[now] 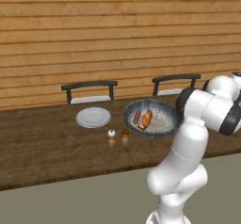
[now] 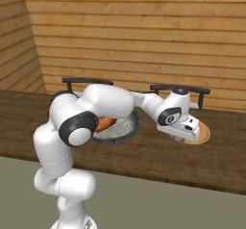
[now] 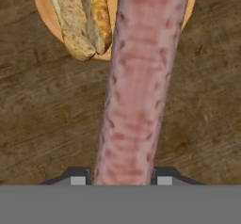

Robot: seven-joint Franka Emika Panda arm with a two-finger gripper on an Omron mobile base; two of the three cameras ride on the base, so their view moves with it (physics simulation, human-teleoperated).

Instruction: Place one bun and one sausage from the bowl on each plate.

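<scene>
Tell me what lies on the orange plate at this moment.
A split toasted bun lies on the round orange plate. The long pink sausage, held in the jaws, crosses above the plate and covers part of it, so anything under it cannot be seen.

My long dark wooden table (image 1: 42, 148) carries the bowl (image 1: 162, 124) near its middle. The grey plate (image 1: 93, 117) lies left of the bowl, well apart. Two small shakers, one white (image 1: 111, 133) and one brown (image 1: 125, 132), stand just before the bowl's left edge. An orange plate (image 2: 204, 135) lies right of the bowl.
</scene>
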